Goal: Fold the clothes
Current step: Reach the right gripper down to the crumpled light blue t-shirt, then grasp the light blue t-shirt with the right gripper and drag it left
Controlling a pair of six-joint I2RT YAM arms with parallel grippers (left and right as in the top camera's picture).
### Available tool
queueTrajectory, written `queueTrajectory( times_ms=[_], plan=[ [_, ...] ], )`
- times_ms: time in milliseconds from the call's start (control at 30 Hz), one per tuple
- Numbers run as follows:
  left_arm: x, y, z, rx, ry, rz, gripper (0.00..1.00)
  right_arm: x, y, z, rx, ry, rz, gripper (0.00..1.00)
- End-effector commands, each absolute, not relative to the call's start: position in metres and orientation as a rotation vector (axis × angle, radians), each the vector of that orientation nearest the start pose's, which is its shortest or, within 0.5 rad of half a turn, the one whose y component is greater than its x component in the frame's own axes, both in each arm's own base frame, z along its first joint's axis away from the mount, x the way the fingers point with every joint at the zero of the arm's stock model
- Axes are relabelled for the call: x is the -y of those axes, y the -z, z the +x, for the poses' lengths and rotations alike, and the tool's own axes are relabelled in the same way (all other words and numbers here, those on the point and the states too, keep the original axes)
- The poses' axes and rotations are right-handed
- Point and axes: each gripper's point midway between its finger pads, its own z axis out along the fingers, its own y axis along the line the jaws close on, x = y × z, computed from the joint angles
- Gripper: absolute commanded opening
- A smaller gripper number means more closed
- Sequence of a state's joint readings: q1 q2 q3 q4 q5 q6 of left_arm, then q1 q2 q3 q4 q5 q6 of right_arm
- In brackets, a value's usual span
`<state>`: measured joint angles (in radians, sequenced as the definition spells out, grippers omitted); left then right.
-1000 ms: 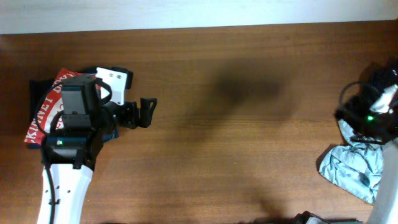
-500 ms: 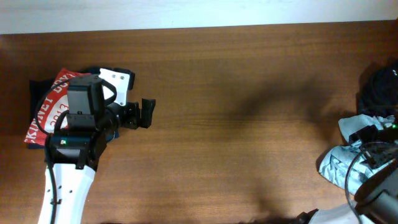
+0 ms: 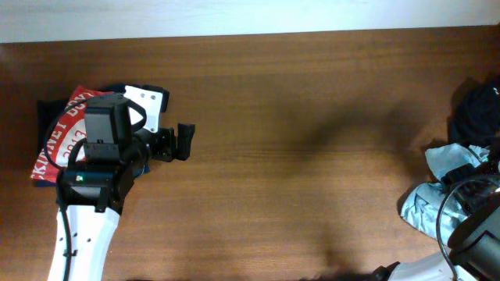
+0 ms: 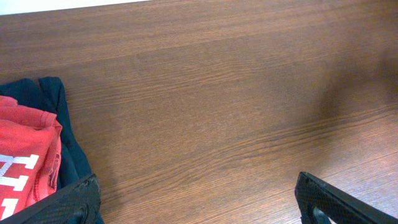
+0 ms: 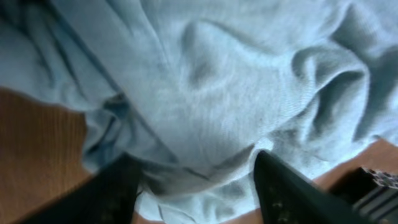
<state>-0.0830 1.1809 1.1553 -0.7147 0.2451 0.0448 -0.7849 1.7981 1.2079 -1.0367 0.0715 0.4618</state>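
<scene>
A crumpled light blue garment lies at the table's right edge and fills the right wrist view. My right gripper is closing, low over it, with a finger on each side of a fold. A folded red garment with white lettering lies on a navy one at the far left; both show in the left wrist view, red and navy. My left gripper is open and empty over bare wood, just right of that stack.
A dark garment is bunched at the right edge behind the light blue one. The right arm comes in from the lower right corner. The wooden table runs to a white wall at the back.
The right arm has swung from the dark garment down to the light blue garment at the lower right. The left arm has barely moved.
</scene>
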Motion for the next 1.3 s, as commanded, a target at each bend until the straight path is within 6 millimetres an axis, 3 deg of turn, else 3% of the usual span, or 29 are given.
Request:
queueTrajectory(
  times_ms=[0,67,100,200,300,400,467,533,600,733,967,1133,1267],
  plan=[
    [0.070,-0.255,0.341,-2.266,0.282,0.290,0.99,0.222,-0.035,0.201,-2.588,0.124,1.901,0.37],
    [0.070,-0.255,0.341,-2.265,0.283,0.290,1.00,0.222,-0.035,0.206,-2.574,0.091,1.893,0.09],
    [0.070,-0.255,0.341,-2.265,0.283,0.290,0.99,0.221,-0.036,0.208,-2.566,0.071,1.888,0.04],
    [0.070,-0.255,0.341,-2.266,0.283,0.290,0.99,0.219,-0.049,0.218,-2.527,0.007,1.859,0.04],
    [0.070,-0.255,0.341,-2.265,0.283,0.290,0.99,0.219,-0.079,0.229,-2.472,-0.037,1.783,0.04],
    [0.070,-0.256,0.342,-2.262,0.283,0.290,0.99,0.214,-0.128,0.250,-2.391,-0.144,1.606,0.04],
    [0.070,-0.257,0.343,-2.257,0.282,0.290,0.99,0.200,-0.172,0.276,-2.339,-0.275,1.365,0.04],
    [0.070,-0.258,0.344,-2.250,0.282,0.290,0.99,0.174,-0.230,0.307,-2.268,-0.400,0.990,0.04],
    [0.070,-0.259,0.344,-2.246,0.282,0.291,0.99,0.152,-0.272,0.320,-2.200,-0.430,0.779,0.04],
    [0.070,-0.259,0.344,-2.247,0.282,0.291,0.99,0.102,-0.327,0.334,-2.135,-0.405,0.458,0.04],
    [0.070,-0.259,0.344,-2.247,0.282,0.291,0.99,-0.006,-0.355,0.358,-2.086,-0.489,-0.025,0.07],
    [0.071,-0.258,0.344,-2.248,0.286,0.292,0.99,-0.038,-0.358,0.366,-2.071,-0.434,-0.121,0.08],
    [0.071,-0.259,0.344,-2.247,0.286,0.292,0.99,-0.091,-0.371,0.358,-1.988,-0.569,-0.369,0.08]
  ],
)
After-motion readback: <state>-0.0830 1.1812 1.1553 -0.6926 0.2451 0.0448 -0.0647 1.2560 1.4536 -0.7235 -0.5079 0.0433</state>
